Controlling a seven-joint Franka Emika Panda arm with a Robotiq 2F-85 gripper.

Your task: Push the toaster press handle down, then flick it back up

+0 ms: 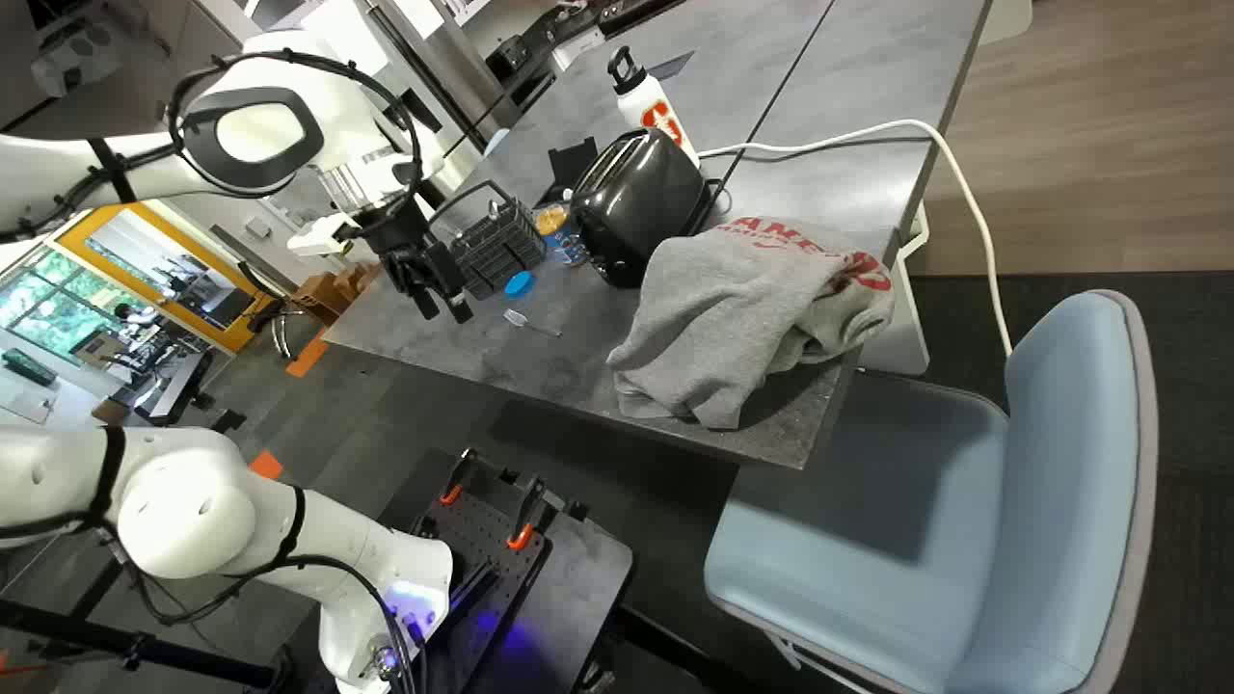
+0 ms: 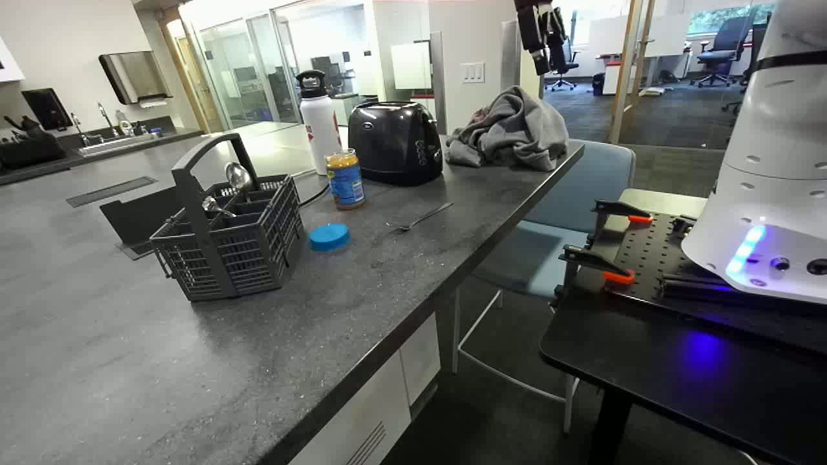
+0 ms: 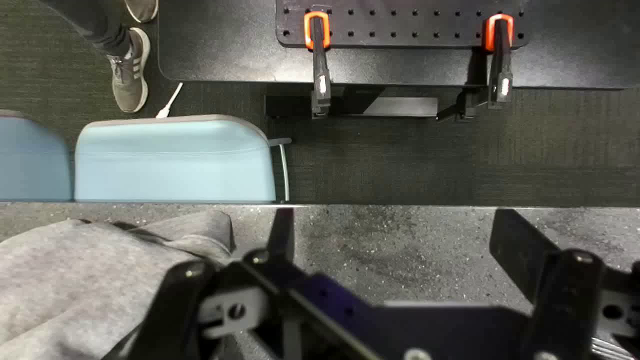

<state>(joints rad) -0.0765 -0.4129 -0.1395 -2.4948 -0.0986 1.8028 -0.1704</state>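
Note:
The black toaster (image 1: 641, 198) stands upright on the grey table, between the grey sweatshirt and a jar. It also shows in an exterior view (image 2: 393, 143). Its press handle is too dark and small to make out, so its position cannot be told. My gripper (image 1: 444, 310) hangs in the air above the table, apart from the toaster. In an exterior view its fingers (image 2: 548, 61) show at the top edge, above the sweatshirt. In the wrist view the gripper (image 3: 392, 232) is open, with only the tabletop between its fingers. The toaster cannot be made out there.
The sweatshirt (image 1: 752, 318) lies beside the toaster at the table edge. A jar (image 2: 345, 179), white bottle (image 2: 320, 129), cutlery basket (image 2: 232, 239), blue lid (image 2: 329, 237) and spoon (image 2: 420, 218) stand or lie near. A white cord (image 1: 848, 140) crosses the table. A chair (image 1: 1070, 482) adjoins it.

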